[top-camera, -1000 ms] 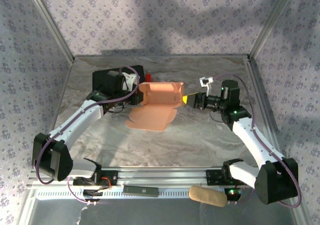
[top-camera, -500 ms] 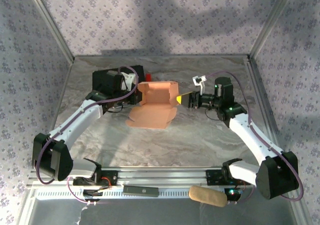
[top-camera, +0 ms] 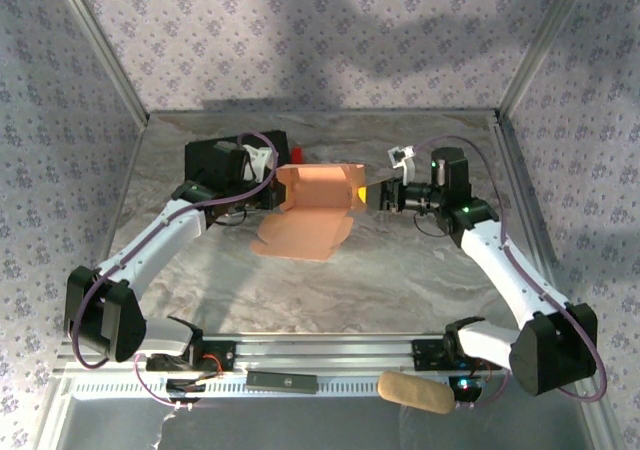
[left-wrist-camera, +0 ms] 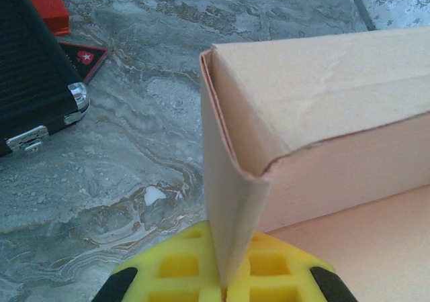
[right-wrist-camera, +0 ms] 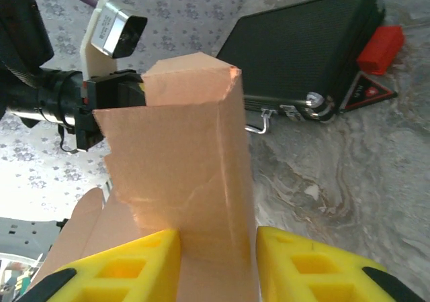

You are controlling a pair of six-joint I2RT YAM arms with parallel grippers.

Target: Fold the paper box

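At the near rail lies a tan oblong pad (top-camera: 415, 392), with the arm bases to either side. On the marbled grey worktop (top-camera: 400, 280) beyond it, near the middle, sits the salmon-orange paper box (top-camera: 315, 205), partly folded: a flat flap lies on the near side and raised walls stand behind it. The left pincer (left-wrist-camera: 225, 285) is pinched tight on the thin upright wall at the box's left end. The right pincer (right-wrist-camera: 218, 265), at the box's right end, stands partly apart, and a raised panel fills the gap between its yellow fingers (right-wrist-camera: 127, 268), touching both. Farther back, behind the left arm, is a black case (left-wrist-camera: 33, 94), with a small red block (right-wrist-camera: 380, 48) beside it
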